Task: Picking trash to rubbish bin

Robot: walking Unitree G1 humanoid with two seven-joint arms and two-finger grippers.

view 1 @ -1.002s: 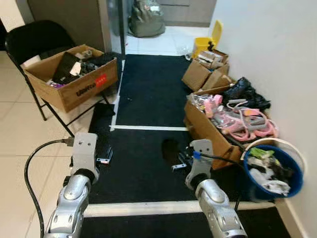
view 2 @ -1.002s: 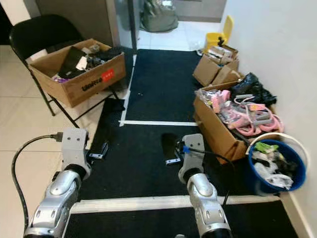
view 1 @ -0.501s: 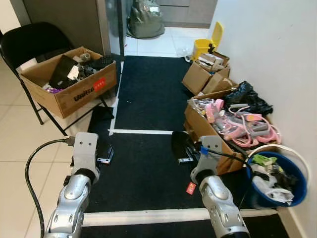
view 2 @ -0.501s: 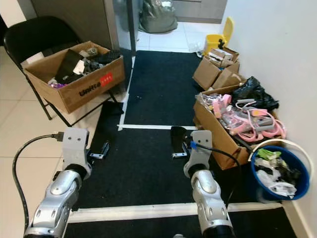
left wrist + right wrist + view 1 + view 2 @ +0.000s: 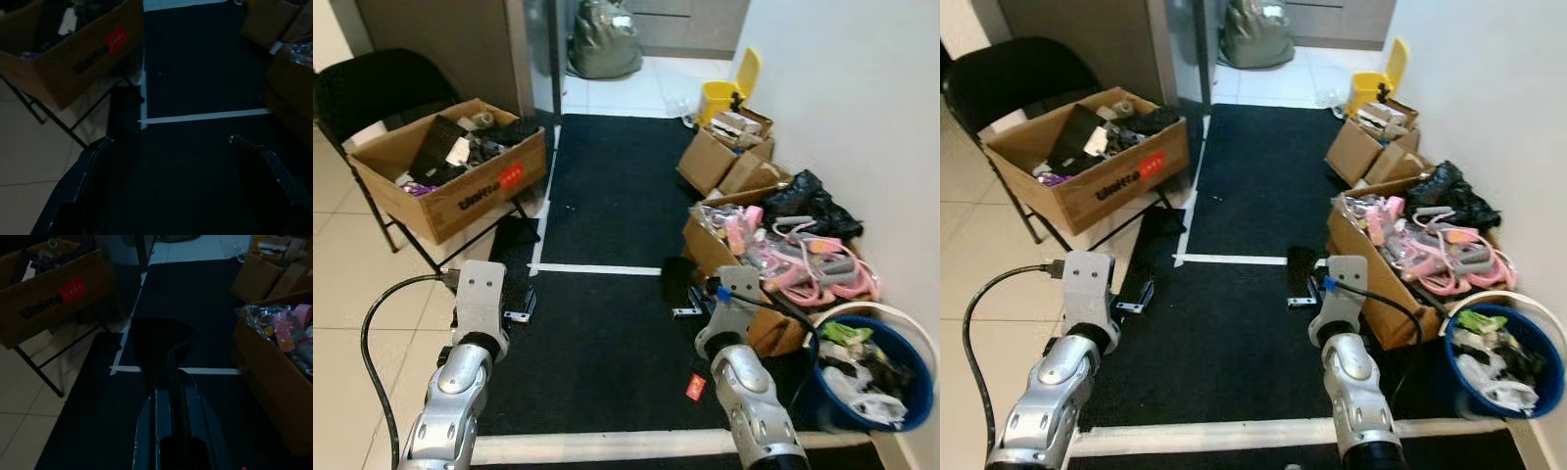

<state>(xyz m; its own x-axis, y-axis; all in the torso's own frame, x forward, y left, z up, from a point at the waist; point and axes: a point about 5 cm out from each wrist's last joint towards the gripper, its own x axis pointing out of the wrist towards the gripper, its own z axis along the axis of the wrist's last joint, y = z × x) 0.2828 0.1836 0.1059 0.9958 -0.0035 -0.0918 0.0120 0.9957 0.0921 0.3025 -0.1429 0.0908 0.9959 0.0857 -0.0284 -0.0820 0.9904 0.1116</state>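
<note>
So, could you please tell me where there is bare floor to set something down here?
The black mat is bare between the chair-borne cardboard box and the boxes along the wall. The stretch below the white tape line, between both arms, is free apart from a small red scrap. The right side is crowded: the box of pink items and the blue bin.

Matt black carpet (image 5: 607, 186) with a flat, slightly fuzzy weave, crossed by smooth white tape lines. Glossy pale floor tiles (image 5: 352, 264) beside it. Plain brown cardboard boxes (image 5: 450, 186), dull and papery. A smooth blue plastic bin (image 5: 911, 392) with a white handle. Brushed silver metal arms; the right tool (image 5: 1299, 274) holds thin, dark, matt trash (image 5: 161, 345).
</note>
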